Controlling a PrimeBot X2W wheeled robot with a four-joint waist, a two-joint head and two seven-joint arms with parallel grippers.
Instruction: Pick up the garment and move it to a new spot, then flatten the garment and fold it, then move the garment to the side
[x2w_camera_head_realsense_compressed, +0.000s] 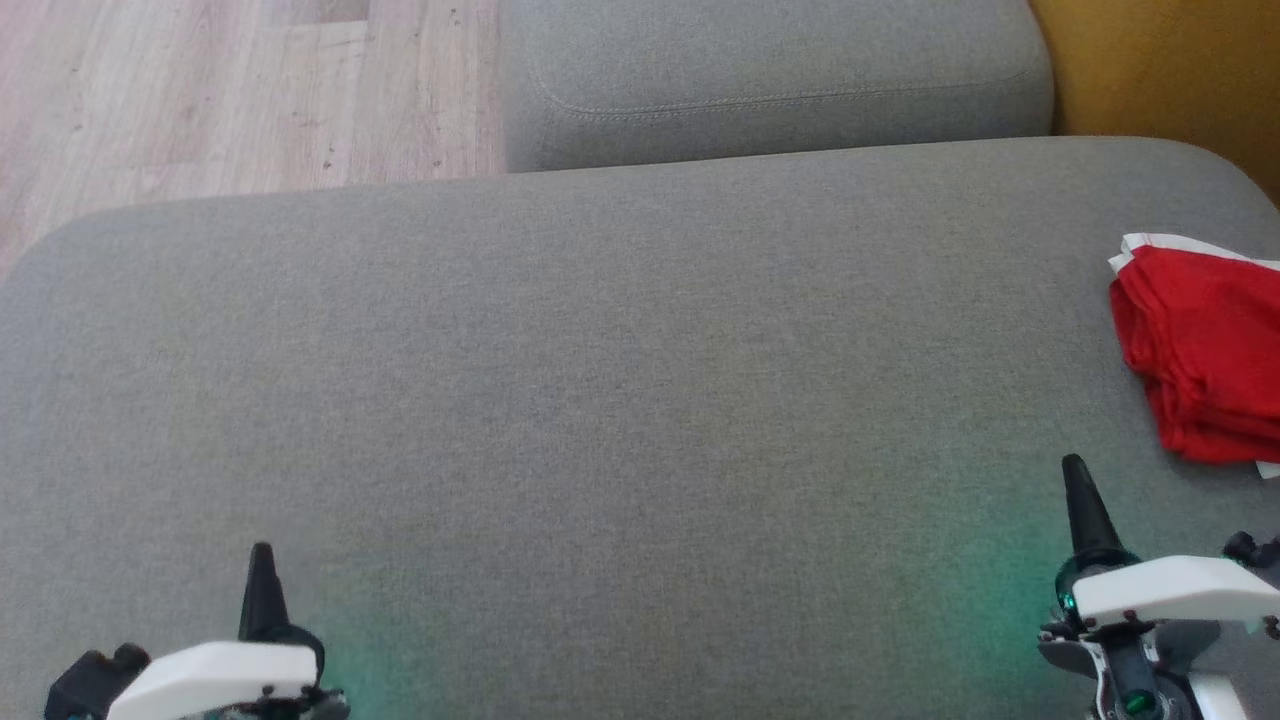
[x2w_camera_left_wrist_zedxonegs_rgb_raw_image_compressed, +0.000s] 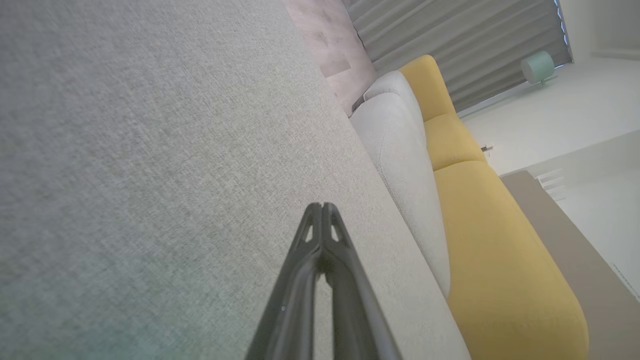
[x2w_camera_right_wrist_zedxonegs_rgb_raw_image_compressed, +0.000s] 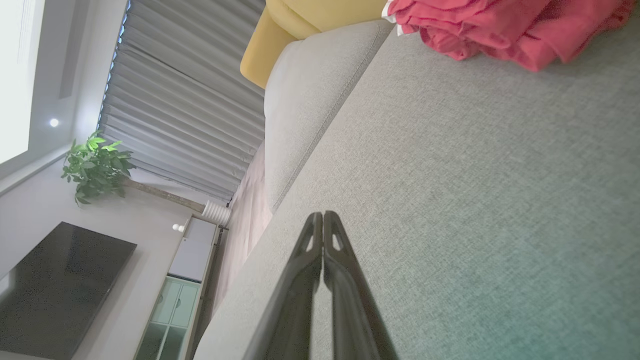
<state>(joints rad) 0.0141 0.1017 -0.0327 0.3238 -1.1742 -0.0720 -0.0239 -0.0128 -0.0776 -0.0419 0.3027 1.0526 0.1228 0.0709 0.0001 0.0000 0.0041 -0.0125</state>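
The garment (x2w_camera_head_realsense_compressed: 1205, 360) is a red cloth with white trim, folded into a bundle at the right edge of the grey sofa cushion (x2w_camera_head_realsense_compressed: 620, 400); it also lies at the top of the right wrist view (x2w_camera_right_wrist_zedxonegs_rgb_raw_image_compressed: 500, 25). My right gripper (x2w_camera_head_realsense_compressed: 1074, 465) hovers below and left of it, apart from it, fingers shut and holding nothing (x2w_camera_right_wrist_zedxonegs_rgb_raw_image_compressed: 323, 216). At the lower left my left gripper (x2w_camera_head_realsense_compressed: 262, 550) is shut as well, empty, over bare cushion (x2w_camera_left_wrist_zedxonegs_rgb_raw_image_compressed: 322, 206).
A second grey cushion (x2w_camera_head_realsense_compressed: 770, 80) lies beyond the far edge, with a yellow sofa section (x2w_camera_head_realsense_compressed: 1170, 70) at the top right. Wooden floor (x2w_camera_head_realsense_compressed: 200, 90) shows at the upper left. A television (x2w_camera_right_wrist_zedxonegs_rgb_raw_image_compressed: 55, 285), a cabinet and a plant (x2w_camera_right_wrist_zedxonegs_rgb_raw_image_compressed: 95, 165) stand far off.
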